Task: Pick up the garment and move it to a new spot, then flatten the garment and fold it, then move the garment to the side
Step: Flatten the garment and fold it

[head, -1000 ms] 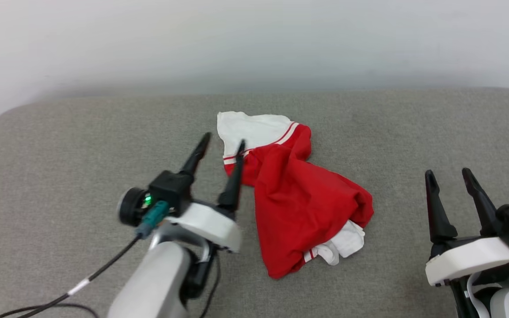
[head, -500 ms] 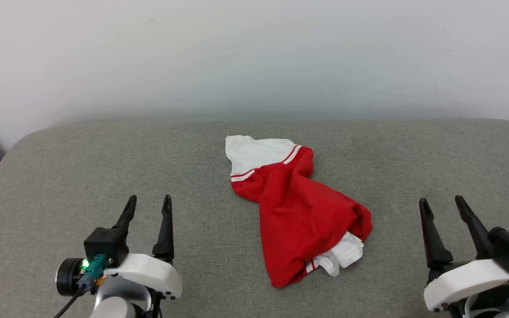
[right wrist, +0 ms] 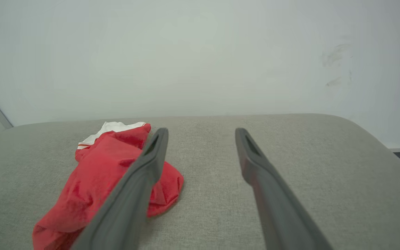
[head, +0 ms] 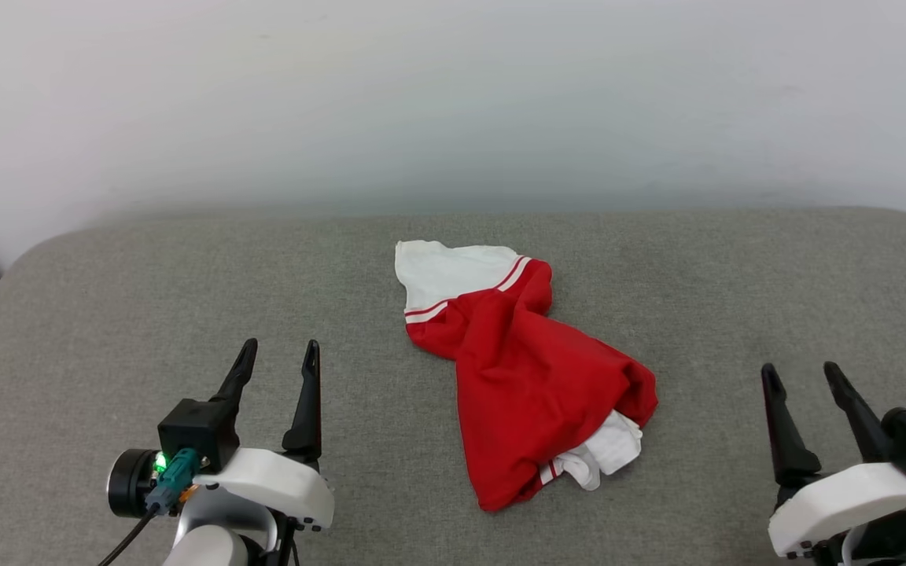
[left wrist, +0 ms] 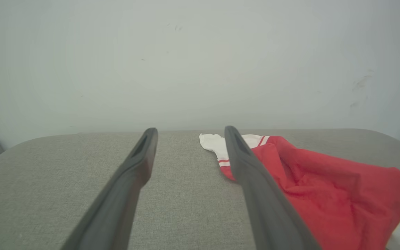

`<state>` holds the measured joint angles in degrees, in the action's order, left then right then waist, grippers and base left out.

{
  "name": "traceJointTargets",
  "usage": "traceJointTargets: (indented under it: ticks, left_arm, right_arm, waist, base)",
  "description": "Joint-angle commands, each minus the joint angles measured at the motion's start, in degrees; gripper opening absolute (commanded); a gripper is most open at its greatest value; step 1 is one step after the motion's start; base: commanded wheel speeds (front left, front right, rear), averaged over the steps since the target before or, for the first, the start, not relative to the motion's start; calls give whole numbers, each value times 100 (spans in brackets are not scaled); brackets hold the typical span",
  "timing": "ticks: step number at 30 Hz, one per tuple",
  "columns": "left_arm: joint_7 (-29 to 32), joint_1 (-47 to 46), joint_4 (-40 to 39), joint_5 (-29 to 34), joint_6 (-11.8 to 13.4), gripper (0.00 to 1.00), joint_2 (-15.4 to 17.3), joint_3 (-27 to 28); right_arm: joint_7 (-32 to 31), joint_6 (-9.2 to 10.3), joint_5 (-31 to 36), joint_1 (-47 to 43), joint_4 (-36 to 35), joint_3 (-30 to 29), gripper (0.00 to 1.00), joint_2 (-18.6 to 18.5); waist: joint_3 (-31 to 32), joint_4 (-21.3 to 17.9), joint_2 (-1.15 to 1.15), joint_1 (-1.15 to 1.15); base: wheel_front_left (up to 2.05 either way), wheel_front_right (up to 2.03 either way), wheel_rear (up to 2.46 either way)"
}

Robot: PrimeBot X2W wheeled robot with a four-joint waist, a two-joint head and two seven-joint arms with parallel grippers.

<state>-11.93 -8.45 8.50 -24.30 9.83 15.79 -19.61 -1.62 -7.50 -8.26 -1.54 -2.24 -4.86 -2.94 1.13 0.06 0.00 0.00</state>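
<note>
The garment [head: 528, 377] lies crumpled in the middle of the grey cushioned surface [head: 146, 299], red with a white sleeve at its far end and another white part at its near right. My left gripper [head: 278, 352] stands open at the lower left, well apart from the cloth. At the lower right my right gripper [head: 801, 373] is also open and holds nothing. In the left wrist view the garment [left wrist: 325, 194] lies to the right of that gripper [left wrist: 189, 132]. The right wrist view shows the garment [right wrist: 96, 180] to the left of that gripper [right wrist: 201, 132].
A pale wall [head: 453, 102] rises straight behind the surface's far edge. The surface has rounded corners at the far left and far right. A dark cable [head: 127, 538] hangs from my left wrist.
My left gripper has pulled back from the garment's white sleeve to the lower left, empty. The head camera tilted up, so the whole scene sits lower. The garment lies as before.
</note>
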Motion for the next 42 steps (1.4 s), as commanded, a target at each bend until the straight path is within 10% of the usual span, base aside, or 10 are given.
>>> traceJointTargets:
  ticks: [1, 9, 20, 30, 31, 33, 42]
  left_arm:
    - [-33, -59, -50, 47, 7, 100, 14, -4]
    - [-134, -406, -276, 173, -13, 100, -116, -143]
    - [-296, -908, -332, 334, -150, 100, -410, -291]
    - [-330, -1145, -176, 435, -276, 100, -630, -336]
    - [-333, -1148, -161, 450, -292, 100, -647, -334]
    - [-335, -1130, -117, 448, -308, 100, -647, -307]
    - [-334, -866, -123, 493, -285, 100, -522, -98]
  right_arm:
    - [-100, 2, -39, -20, 62, -86, 100, 8]
    - [-1466, 2, -301, 580, 395, -488, 100, -198]
    - [-4405, 2, -1104, 1832, 1018, 530, 100, -1090]
    - [-5169, 3, -1339, 1995, 1939, 952, 100, -1142]
    - [-5192, 2, -1332, 1956, 2046, 993, 87, -1136]
    - [-5151, 2, -1419, 1933, 2177, 1060, 0, -1104]
    - [-3919, 3, -1186, 2428, 1452, 697, 0, -1480]
  waist:
    - [-53, 28, 0, 0]
    - [-585, 365, 0, 0]
    - [-1420, 939, 0, 0]
    - [-1731, 1177, 0, 0]
    - [-1729, 1183, 0, 0]
    - [-1704, 1165, 0, 0]
    - [-1371, 741, 0, 0]
  base:
    - [0, 0, 0]
    - [0, 0, 0]
    - [0, 0, 0]
    - [0, 0, 0]
    - [0, 0, 0]
    - [0, 0, 0]
    - [0, 0, 0]
